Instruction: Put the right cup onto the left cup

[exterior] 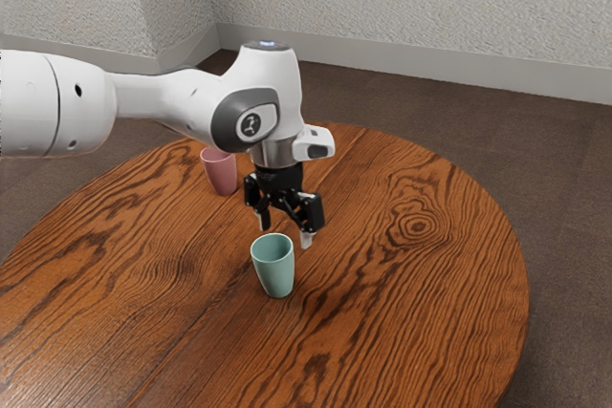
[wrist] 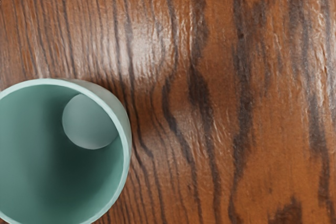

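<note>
— Read the exterior view left to right, with the clock centred on the hand (exterior: 286, 230). What's first?
— The pink cup (exterior: 221, 175), near ten o'clock, upright on the worktop (exterior: 411, 303). I take it for the left cup, the one to stack onto. Its mouth faces up, but I can't see deep enough to tell whether it holds anything.
— Then?
— The teal cup (exterior: 278, 274), between six and seven o'clock, also upright, just below the hand. That should be the right cup. The wrist view looks down into it: bare to the bottom, nothing inside.
— And the hand?
— Fingers apart, nothing gripped.
— So which step is this?
— Lining up for the pick, I'd judge. Next it needs to centre over the teal cup, lower astride the rim and close. Carrying it towards ten o'clock comes after.
</note>
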Available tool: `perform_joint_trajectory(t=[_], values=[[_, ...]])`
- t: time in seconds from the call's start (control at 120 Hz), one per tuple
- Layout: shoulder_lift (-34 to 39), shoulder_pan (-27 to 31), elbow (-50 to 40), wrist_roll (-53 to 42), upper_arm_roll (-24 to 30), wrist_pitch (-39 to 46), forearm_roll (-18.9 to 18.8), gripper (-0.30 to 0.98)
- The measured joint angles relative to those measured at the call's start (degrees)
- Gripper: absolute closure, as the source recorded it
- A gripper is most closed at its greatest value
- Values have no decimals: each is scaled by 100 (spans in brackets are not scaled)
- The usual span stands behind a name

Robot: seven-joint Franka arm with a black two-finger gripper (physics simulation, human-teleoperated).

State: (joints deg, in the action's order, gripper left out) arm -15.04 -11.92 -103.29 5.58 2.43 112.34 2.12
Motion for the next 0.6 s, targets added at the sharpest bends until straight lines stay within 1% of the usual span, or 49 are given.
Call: perform_joint_trajectory(t=[0.375,0.6], values=[[-460,-8,314,305,-216,101,89,0],[-665,-6,335,444,-264,147,120,0]])
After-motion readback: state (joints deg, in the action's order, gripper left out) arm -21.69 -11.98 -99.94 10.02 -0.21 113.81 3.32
